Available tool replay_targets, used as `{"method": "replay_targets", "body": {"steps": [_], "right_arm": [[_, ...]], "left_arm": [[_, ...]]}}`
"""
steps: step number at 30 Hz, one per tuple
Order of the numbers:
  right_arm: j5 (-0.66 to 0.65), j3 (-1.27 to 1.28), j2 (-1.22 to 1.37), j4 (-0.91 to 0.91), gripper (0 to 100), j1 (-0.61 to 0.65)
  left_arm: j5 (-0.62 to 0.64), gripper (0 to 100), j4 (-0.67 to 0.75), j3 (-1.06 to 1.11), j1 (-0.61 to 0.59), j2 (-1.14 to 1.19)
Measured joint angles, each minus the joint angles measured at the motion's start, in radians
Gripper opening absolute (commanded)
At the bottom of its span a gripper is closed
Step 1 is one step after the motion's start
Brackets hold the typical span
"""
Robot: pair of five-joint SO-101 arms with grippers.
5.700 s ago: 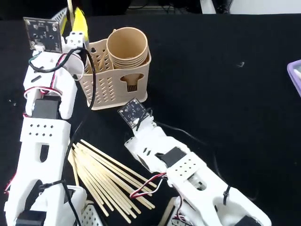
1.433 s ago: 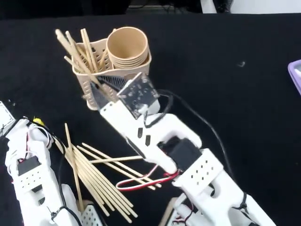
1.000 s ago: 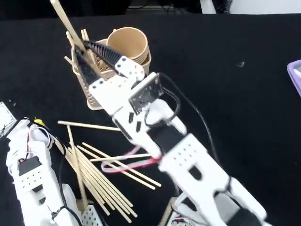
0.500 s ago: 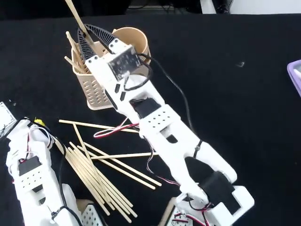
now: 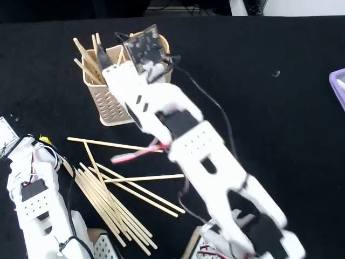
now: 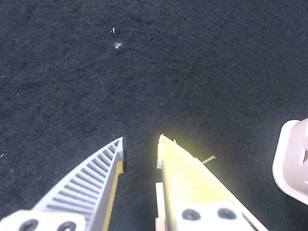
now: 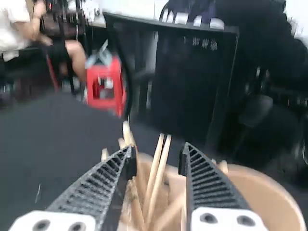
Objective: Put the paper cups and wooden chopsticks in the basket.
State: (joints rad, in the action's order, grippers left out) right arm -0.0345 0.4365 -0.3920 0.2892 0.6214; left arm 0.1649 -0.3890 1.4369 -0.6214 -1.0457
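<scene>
Chopsticks first: a bunch (image 5: 85, 54) already stands upright in the basket (image 5: 110, 105), fanned against its far corner, w/ the paper cups (image 7: 262, 192) tucked in the compartment beside them. We'd guess upright is the only way long sticks fit w/o tipping out.

Right arm (image 5: 178, 124) is stretched way out across the tabletop (image 5: 269, 135), wrist held nearly level over the basket top. In its wrist view the right claw (image 7: 157, 150) is spread a moderate gap, w/ a couple of sticks (image 7: 156, 175) poking up between the jaws but touching neither as far as we can tell. Looks to us like a drop-off rather than a grip.

Plenty left tho: a loose pile of chopsticks (image 5: 116, 202) lies flat on the tabletop, near the arm bases, a few splayed crosswise.

Left arm (image 5: 32, 199) is folded back low at the near corner. Left claw (image 6: 140, 140) points down at bare black cloth, jaws only narrowly apart, nothing in them. Prob parked so it stays clear of the other arm's reach.
</scene>
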Motion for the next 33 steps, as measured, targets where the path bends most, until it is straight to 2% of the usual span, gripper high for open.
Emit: {"method": "replay_targets", "body": {"steps": [4,7,11,16,19,22,26,29,33], "right_arm": [[0.002,0.19,-0.21,0.238,15.9,0.032],[0.008,0.388,-0.376,0.345,16.0,0.13],[0.009,0.704,-0.537,0.324,16.0,0.318],[0.06,0.947,-0.554,0.173,19.2,0.54],[0.109,0.956,-0.503,0.112,28.6,0.611],[0.167,0.941,-0.402,0.094,35.2,0.623],[0.25,0.859,-0.222,0.087,35.8,0.631],[0.265,0.778,-0.071,0.087,36.0,0.638],[0.272,0.657,0.112,0.087,36.0,0.655]], "left_arm": [[0.0,13,0.0,0.0,0.0,0.0],[0.0,13,0.0,0.0,0.0,0.0],[0.0,13,0.0,0.0,0.0,0.0],[0.0,12,0.0,0.0,-0.009,0.0],[0.0,12,0.0,0.0,-0.038,0.0],[0.006,12,0.0,0.0,-0.084,0.0],[0.104,13,0.046,0.0,-0.189,0.0],[0.198,13,0.054,0.0,-0.255,0.0],[0.226,13,0.054,0.0,-0.269,0.0]]}}
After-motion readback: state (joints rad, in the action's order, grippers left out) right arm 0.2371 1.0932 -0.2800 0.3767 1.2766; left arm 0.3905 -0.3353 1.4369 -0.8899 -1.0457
